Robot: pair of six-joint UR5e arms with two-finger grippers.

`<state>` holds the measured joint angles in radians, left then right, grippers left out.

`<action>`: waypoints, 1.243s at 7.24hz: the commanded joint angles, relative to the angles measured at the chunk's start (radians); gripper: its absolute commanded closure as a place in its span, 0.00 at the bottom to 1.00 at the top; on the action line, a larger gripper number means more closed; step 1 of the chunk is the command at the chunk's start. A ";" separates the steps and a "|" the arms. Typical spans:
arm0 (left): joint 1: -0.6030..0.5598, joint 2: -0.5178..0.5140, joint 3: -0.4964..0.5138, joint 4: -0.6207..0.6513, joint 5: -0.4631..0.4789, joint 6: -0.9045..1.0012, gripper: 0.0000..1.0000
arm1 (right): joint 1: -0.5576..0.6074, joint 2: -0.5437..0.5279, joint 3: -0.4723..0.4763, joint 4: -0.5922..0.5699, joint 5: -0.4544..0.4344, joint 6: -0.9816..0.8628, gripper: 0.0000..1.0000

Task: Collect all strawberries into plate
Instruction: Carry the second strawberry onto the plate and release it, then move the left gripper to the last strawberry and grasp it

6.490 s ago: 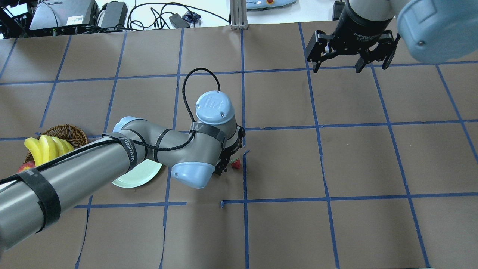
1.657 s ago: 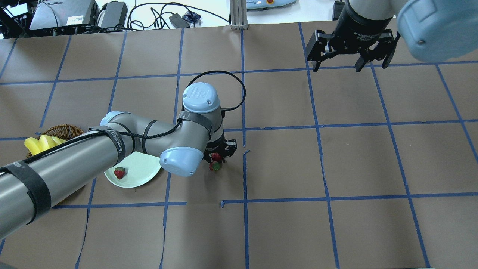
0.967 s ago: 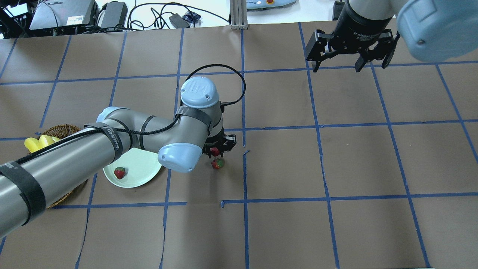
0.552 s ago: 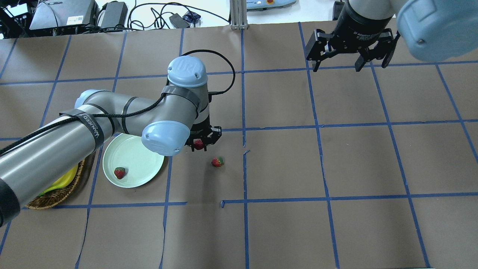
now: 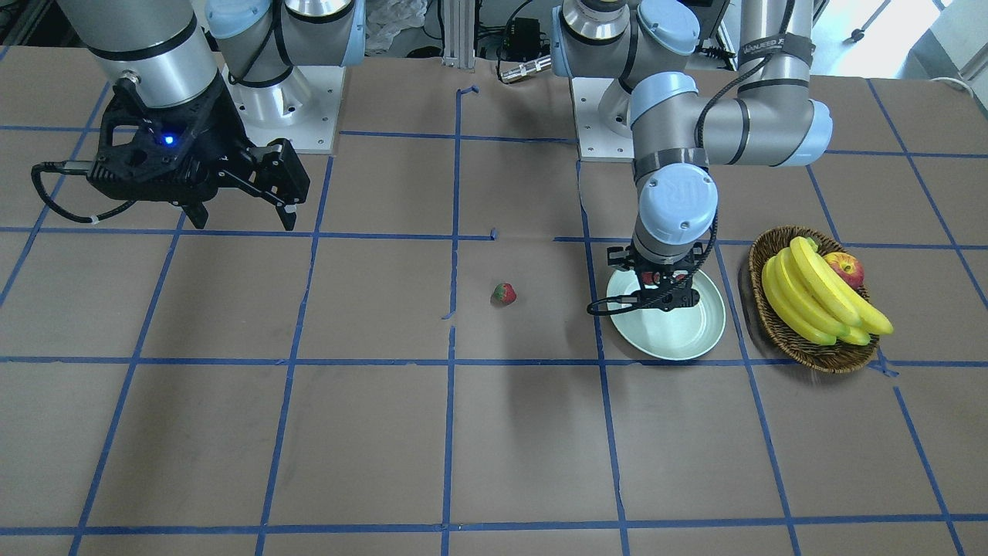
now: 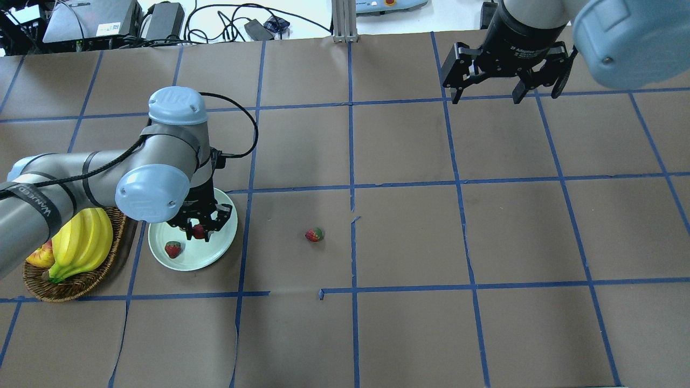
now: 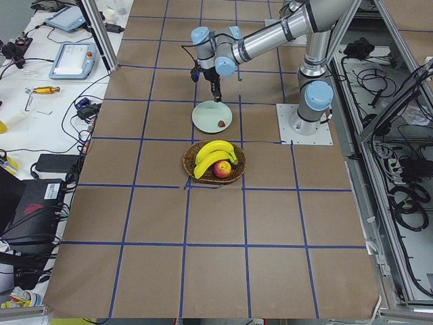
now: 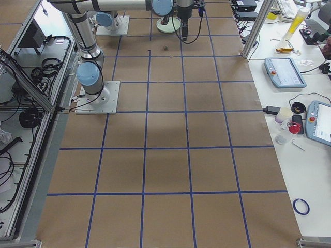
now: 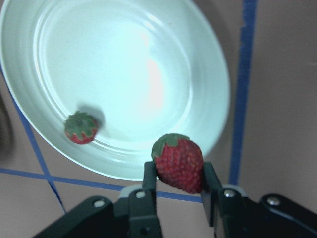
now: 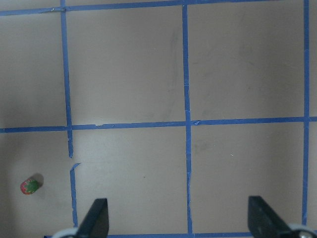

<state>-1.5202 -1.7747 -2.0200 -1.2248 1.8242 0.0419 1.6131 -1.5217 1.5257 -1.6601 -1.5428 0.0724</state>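
The left gripper [image 6: 200, 230] hangs low over the pale green plate [image 6: 214, 252], its two fingers pinched tight on a strawberry [image 9: 177, 162] held just above the plate. A second strawberry [image 6: 173, 249] lies inside the plate, apart from the gripper. The third strawberry [image 6: 314, 235] sits on the brown table [image 6: 409, 334] toward its middle, well apart from the plate and near a blue tape line [image 6: 353, 237]. The right gripper [image 6: 487, 98] hovers far off, jaws spread wide, holding nothing.

- A first strawberry [image 6: 173, 249] is lying in the plate [image 6: 215, 252], near its rim.
- A second strawberry [image 9: 178, 162] is sitting in the left claw [image 9: 179, 172], over the plate.
- A third strawberry [image 6: 314, 234] is lying on the desk [image 6: 409, 323], well to the plate's right.
- The basket [image 6: 75, 284] is sitting just left of the plate.
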 commanded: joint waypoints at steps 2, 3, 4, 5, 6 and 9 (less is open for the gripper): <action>0.045 -0.008 -0.075 0.172 -0.022 0.052 0.07 | 0.001 0.000 0.002 -0.001 0.001 0.000 0.00; 0.013 0.017 -0.068 0.174 -0.052 0.023 0.06 | 0.001 -0.003 0.005 -0.001 0.001 0.003 0.00; -0.050 0.011 -0.030 0.172 -0.115 -0.082 0.06 | 0.001 -0.003 0.007 -0.001 0.001 0.003 0.00; -0.151 -0.003 0.028 0.163 -0.185 -0.269 0.06 | 0.001 -0.002 0.007 -0.001 0.001 0.003 0.00; -0.251 -0.018 0.070 0.163 -0.263 -0.469 0.06 | 0.001 -0.003 0.005 -0.001 0.001 0.003 0.00; -0.359 -0.104 0.061 0.278 -0.323 -0.743 0.15 | 0.001 0.000 -0.001 -0.001 0.001 0.001 0.00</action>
<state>-1.8472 -1.8399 -1.9545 -0.9774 1.5117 -0.6394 1.6138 -1.5224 1.5265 -1.6623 -1.5417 0.0741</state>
